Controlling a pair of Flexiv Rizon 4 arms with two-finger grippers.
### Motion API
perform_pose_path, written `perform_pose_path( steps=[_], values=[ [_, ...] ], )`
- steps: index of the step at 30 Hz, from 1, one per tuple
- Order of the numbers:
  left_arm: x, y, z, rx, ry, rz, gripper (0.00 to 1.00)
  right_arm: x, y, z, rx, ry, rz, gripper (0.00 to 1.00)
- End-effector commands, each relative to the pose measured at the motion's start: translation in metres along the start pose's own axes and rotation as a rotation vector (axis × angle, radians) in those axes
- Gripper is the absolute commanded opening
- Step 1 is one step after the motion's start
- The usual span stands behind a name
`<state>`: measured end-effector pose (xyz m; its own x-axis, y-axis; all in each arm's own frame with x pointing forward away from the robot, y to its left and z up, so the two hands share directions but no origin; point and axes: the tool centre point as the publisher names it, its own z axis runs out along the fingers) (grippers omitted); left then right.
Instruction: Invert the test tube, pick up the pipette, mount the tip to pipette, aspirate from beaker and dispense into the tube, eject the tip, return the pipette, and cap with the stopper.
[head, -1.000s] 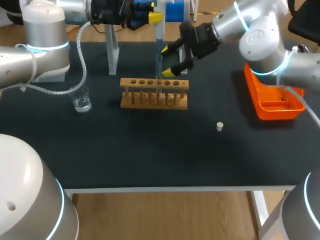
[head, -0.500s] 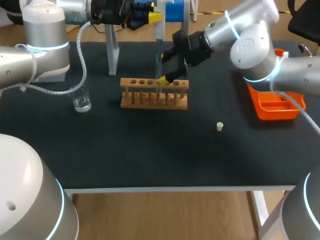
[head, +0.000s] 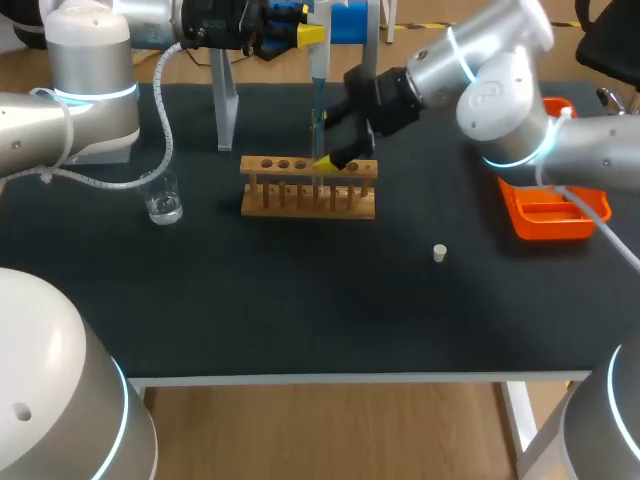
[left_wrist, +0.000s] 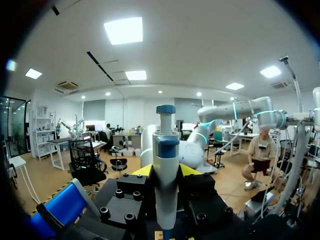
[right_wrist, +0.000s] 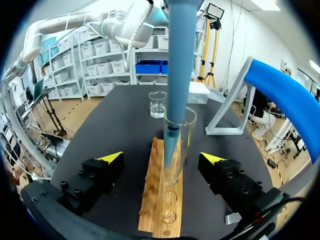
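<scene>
status: pipette tip (right_wrist: 178, 65) in test tube (right_wrist: 184, 142), right gripper (right_wrist: 161, 158) spread wide

The test tube stands upright in the wooden rack (right_wrist: 161, 210). The blue pipette tip comes straight down from above, and its end is inside the tube's mouth. Can't tell the liquid level in the tube. The pipette (left_wrist: 165, 150) is vertical, clamped between the fingers of the left gripper (left_wrist: 166, 171), above the rack towards the back of the table (head: 300, 310). The right gripper has one yellow tip on each side of the tube, neither touching the glass. The beaker (head: 163, 198) sits on the table left of the rack, well apart. The stopper (head: 438, 253) lies loose in front and to the right of the rack. The orange tray (head: 548, 212) is at the right edge.
</scene>
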<state>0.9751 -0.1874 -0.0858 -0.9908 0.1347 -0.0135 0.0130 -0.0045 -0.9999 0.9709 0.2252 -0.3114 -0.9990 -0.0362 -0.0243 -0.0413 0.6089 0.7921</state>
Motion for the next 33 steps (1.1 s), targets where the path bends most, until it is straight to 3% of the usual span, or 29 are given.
perform_pose_path(
  steps=[1,33],
  values=[
    [-0.0008,-0.0007,0.0,-0.002,0.002,-0.001,0.0,-0.001,-0.0006,0.0041,0.009,0.001,0.001,1.0],
    [0.001,-0.0048,0.0037,-0.009,0.003,0.003,0.0,-0.0008,-0.0021,0.0056,0.022,-0.007,0.004,1.0]
  ],
)
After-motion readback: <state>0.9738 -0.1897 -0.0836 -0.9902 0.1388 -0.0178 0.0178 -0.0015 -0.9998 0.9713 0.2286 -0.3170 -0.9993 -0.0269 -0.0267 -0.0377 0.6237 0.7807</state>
